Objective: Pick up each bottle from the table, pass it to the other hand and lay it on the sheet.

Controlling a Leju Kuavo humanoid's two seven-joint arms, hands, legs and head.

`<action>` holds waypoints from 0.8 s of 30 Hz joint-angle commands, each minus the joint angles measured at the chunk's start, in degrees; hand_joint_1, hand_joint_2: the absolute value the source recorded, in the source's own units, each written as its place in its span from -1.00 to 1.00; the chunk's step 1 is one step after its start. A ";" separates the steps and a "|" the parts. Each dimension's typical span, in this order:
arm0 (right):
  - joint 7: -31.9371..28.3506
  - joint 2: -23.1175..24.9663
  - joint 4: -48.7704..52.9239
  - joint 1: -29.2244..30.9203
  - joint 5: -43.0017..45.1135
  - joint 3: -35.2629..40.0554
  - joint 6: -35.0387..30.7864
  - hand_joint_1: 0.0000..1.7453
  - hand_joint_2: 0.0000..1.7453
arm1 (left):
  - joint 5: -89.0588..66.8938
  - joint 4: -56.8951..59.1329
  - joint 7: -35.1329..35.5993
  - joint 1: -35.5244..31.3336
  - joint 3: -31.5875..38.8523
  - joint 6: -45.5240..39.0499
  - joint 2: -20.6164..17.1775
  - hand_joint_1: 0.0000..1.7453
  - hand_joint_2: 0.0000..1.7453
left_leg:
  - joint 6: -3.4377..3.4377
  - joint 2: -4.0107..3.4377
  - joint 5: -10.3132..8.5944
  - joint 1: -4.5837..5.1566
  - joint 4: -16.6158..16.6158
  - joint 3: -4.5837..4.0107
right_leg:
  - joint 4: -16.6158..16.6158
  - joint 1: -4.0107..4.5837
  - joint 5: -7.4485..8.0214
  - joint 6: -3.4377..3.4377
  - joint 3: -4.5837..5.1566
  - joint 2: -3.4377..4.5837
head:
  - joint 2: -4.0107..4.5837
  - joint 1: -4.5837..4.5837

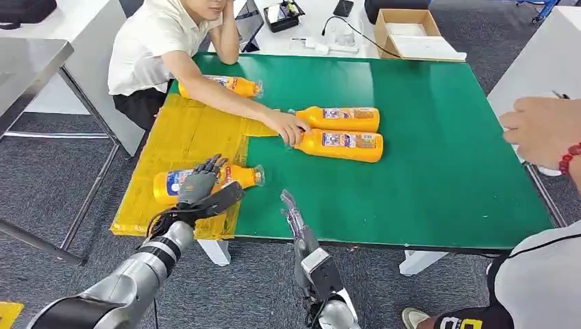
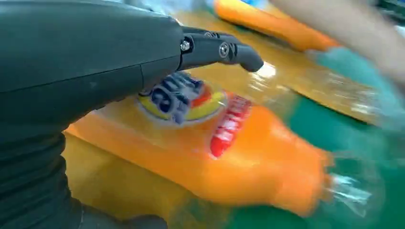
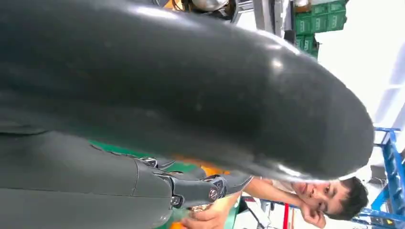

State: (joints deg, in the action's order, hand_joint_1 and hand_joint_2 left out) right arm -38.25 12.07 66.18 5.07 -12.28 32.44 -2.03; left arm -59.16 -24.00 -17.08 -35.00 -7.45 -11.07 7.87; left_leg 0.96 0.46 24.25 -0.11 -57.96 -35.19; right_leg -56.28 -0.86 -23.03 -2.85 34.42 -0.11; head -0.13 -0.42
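Observation:
An orange bottle (image 1: 236,176) lies on its side on the yellow sheet (image 1: 192,133) near the table's front left, its cap pointing right. My left hand (image 1: 201,184) hovers over its label with fingers stretched out flat and the thumb apart. In the left wrist view the fingers (image 2: 224,49) stand straight above the bottle (image 2: 248,157) without closing on it. My right hand (image 1: 293,216) is at the front edge of the green table (image 1: 438,171), fingers straight, holding nothing. A second bottle (image 1: 226,85) lies at the sheet's far side. Two bottles (image 1: 342,118) (image 1: 342,145) lie mid-table.
A seated person at the far left reaches across the sheet, with a hand (image 1: 288,127) at the caps of the two mid-table bottles. Another person's hand (image 1: 541,130) with a red bracelet hangs over the table's right edge. A cardboard box (image 1: 411,31) stands behind the table.

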 commanded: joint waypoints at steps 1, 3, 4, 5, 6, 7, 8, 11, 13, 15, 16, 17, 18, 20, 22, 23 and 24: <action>-1.01 -0.24 -5.96 2.27 0.26 0.02 -0.50 -1.00 -1.00 | 10.91 -6.17 -6.00 2.60 -2.32 9.33 2.33 -1.00 1.00 | -0.06 -0.11 0.10 -0.03 0.06 0.29 | 0.08 0.05 -0.07 0.12 -0.27 0.08 | 0.00 0.00; -1.35 -0.34 -6.01 2.06 0.36 -0.04 -0.76 -1.00 -1.00 | 16.70 -9.52 -6.54 3.61 -4.52 12.05 2.04 -1.00 1.00 | -0.07 -0.10 0.10 -0.04 0.07 0.29 | 0.08 0.06 -0.07 0.13 -0.26 0.06 | 0.00 0.00; -1.47 -0.43 -6.02 1.92 0.43 -0.12 -0.90 -1.00 -1.00 | 20.55 -11.95 -7.36 4.35 -5.81 13.25 1.73 -1.00 1.00 | -0.06 -0.09 0.07 -0.04 0.05 0.19 | 0.06 0.06 -0.05 0.11 -0.16 0.04 | 0.00 0.02; -1.75 -0.63 -5.81 1.52 0.36 -0.32 -1.44 -1.00 -1.00 | 24.98 -15.64 -7.27 5.53 -7.83 13.61 1.22 -1.00 1.00 | -0.07 -0.06 0.09 -0.04 0.05 0.24 | 0.04 0.06 -0.09 0.13 -0.21 0.01 | 0.00 0.00; -1.75 -0.72 -5.77 1.44 0.36 -0.36 -1.46 -1.00 -1.00 | 25.62 -16.54 -6.59 5.76 -8.53 13.71 1.04 -1.00 1.00 | -0.04 -0.02 0.05 -0.03 0.04 0.13 | 0.04 0.05 -0.05 0.08 -0.10 -0.01 | 0.00 0.00; -1.75 -0.77 -5.69 1.37 0.35 -0.40 -1.52 -1.00 -1.00 | 26.69 -17.66 -6.28 6.13 -8.95 13.65 0.90 -1.00 1.00 | -0.07 -0.03 0.11 -0.04 0.03 0.23 | 0.03 0.07 -0.11 0.13 -0.20 -0.01 | 0.00 0.00; -1.75 -0.88 -5.34 1.02 0.32 -0.61 -1.93 -1.00 -1.00 | 30.74 -21.07 -7.14 7.49 -9.19 12.24 0.85 -1.00 1.00 | -0.06 -0.07 0.13 -0.06 0.01 0.21 | 0.03 0.09 -0.11 0.13 -0.18 0.02 | 0.00 0.00; -1.75 -1.55 -2.70 -0.58 0.74 -0.97 -2.41 -1.00 -1.00 | 35.90 -31.57 -7.61 11.66 -11.31 6.43 0.19 -1.00 1.00 | -0.07 -0.20 0.18 -0.07 0.06 0.32 | 0.07 0.11 -0.14 0.15 -0.26 0.11 | 0.00 -0.02; -1.75 -1.55 -2.70 -0.58 0.74 -0.97 -2.41 -1.00 -1.00 | 35.90 -31.57 -7.61 11.66 -11.31 6.43 0.19 -1.00 1.00 | -0.06 -0.14 0.18 -0.08 0.01 0.19 | 0.03 0.11 -0.16 0.12 -0.15 0.02 | 0.00 0.00; -1.75 -1.55 -2.70 -0.58 0.74 -0.97 -2.41 -1.00 -1.00 | 35.90 -31.57 -7.61 11.66 -11.31 6.43 0.19 -1.00 1.00 | -0.05 -0.15 0.14 -0.05 0.03 0.15 | 0.03 0.08 -0.12 0.09 -0.09 0.04 | 0.00 0.00; -1.75 -1.78 0.22 -1.28 1.12 -0.86 -3.27 -1.00 -1.00 | 36.99 -33.20 -8.49 12.46 -11.33 4.29 0.09 -1.00 1.00 | -0.07 -0.17 0.18 -0.05 0.03 0.24 | 0.02 0.09 -0.17 0.13 -0.17 0.06 | 0.00 0.02; -1.75 -2.80 7.01 -2.73 2.25 0.21 -8.78 -1.00 1.00 | 37.27 -34.79 -9.14 13.14 -11.41 -0.01 0.16 -1.00 1.00 | -0.04 -0.12 0.09 -0.04 0.01 -0.01 | 0.01 0.07 -0.07 0.07 0.05 0.05 | 0.00 0.00; -1.75 -3.03 8.14 -3.52 3.63 -0.27 -11.30 -1.00 1.00 | 39.58 -38.71 -8.06 15.17 -10.35 -5.33 0.61 -1.00 1.00 | -0.03 -0.11 0.09 -0.03 -0.03 -0.09 | -0.04 0.05 -0.07 0.06 0.14 0.05 | 0.00 0.00; -1.71 -5.33 8.25 -3.39 -5.01 0.28 -19.65 -1.00 1.00 | 46.74 -46.81 -6.67 19.53 -9.69 -6.69 -0.11 -1.00 1.00 | -0.02 -0.21 0.07 -0.01 0.00 -0.11 | -0.01 0.04 -0.04 0.05 0.20 0.11 | 0.00 0.00; 0.93 -8.22 8.99 -4.03 -14.09 -2.62 -26.15 -1.00 1.00 | 48.88 -55.12 -8.60 25.85 -8.65 -13.18 -0.33 -1.00 1.00 | -0.02 -0.27 0.11 -0.03 0.06 -0.01 | 0.08 0.06 -0.04 0.05 0.07 0.18 | 0.00 0.00; 1.09 -9.03 10.10 -4.46 -15.34 -3.89 -26.19 -1.00 1.00 | 46.68 -57.36 -8.59 28.05 -8.74 -16.62 -0.93 -1.00 1.00 | -0.02 -0.35 0.20 -0.02 0.06 0.17 | 0.09 0.06 -0.10 0.08 -0.07 0.23 | 0.00 0.00; 2.36 -9.82 11.05 -4.88 -17.77 -4.99 -25.85 -1.00 1.00 | 43.35 -58.79 -8.52 30.09 -8.78 -19.96 -1.40 -1.00 1.00 | -0.01 -0.31 0.11 0.00 0.09 0.00 | 0.10 0.03 -0.04 0.04 0.09 0.17 | 0.00 0.00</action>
State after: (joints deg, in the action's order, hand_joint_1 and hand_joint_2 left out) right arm -39.43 10.32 70.61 2.09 -18.00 32.20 -20.96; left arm -13.07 -62.25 -25.07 -18.26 -16.04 -18.58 9.64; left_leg 0.95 0.27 24.29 -0.13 -57.96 -35.36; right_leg -56.27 -0.82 -23.04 -2.85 34.64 -0.05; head -0.13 -0.42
